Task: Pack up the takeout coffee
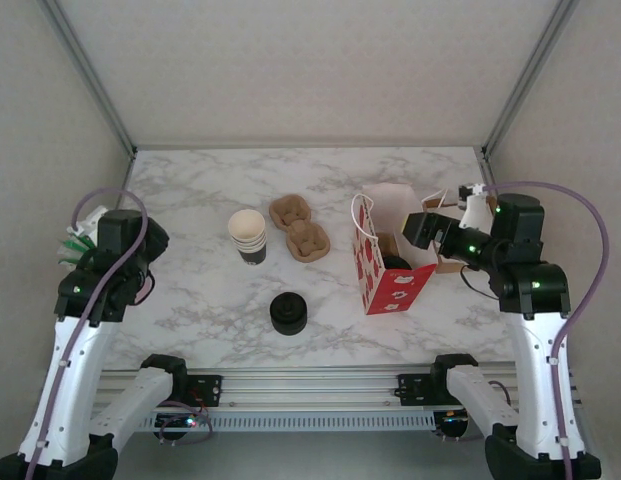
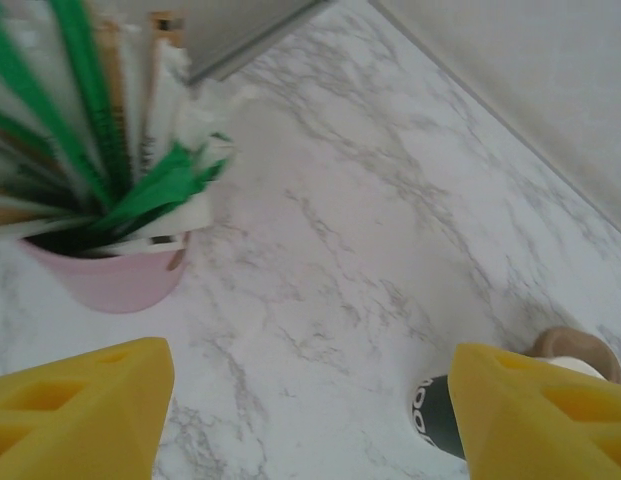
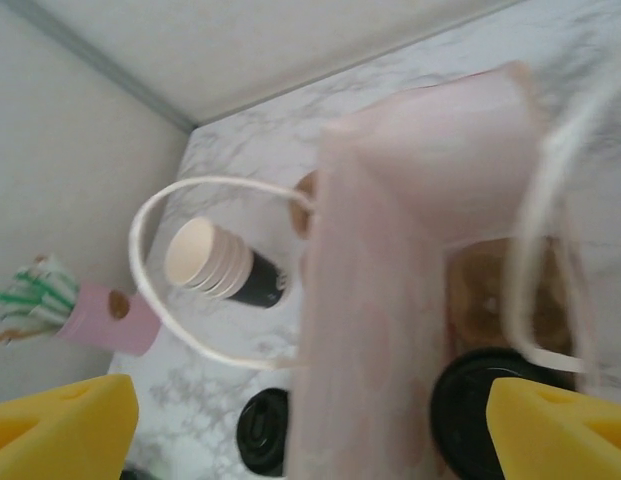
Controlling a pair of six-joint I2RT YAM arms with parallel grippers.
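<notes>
1. Takeout coffee [image 3: 465,400]: inside the paper bag [image 1: 390,288], round black lid facing up, next to a brown insert [image 3: 490,295] standing in the same bag.
2. Bag: red with a white pattern, upright on the right half of the table, mouth open, white cord handles [image 3: 180,250] looping outward.
3. Right gripper [image 3: 310,425]: fingers wide apart at the bag's mouth, one bag wall between them, nothing clamped.
4. Left gripper [image 2: 310,410]: fingers spread and empty, above bare tabletop near the left edge, close to a pink holder [image 2: 110,280] of green-and-white wrapped straws.
5. Tabletop [image 1: 190,300]: white marble pattern with grey veins. At centre, a stack of lidless cups [image 1: 248,236] with a dark base, and just to its right a pair of brown pulp trays [image 1: 308,241] touching each other. Nearer the arms, a squat black stack of lids [image 1: 288,313], apart from the cups.
6. Enclosure: plain pale walls [image 1: 290,70] at back and sides, grey metal posts [image 1: 90,75] slanting into the rear corners, slotted aluminium rail [image 1: 310,385] along the near edge of the table.
</notes>
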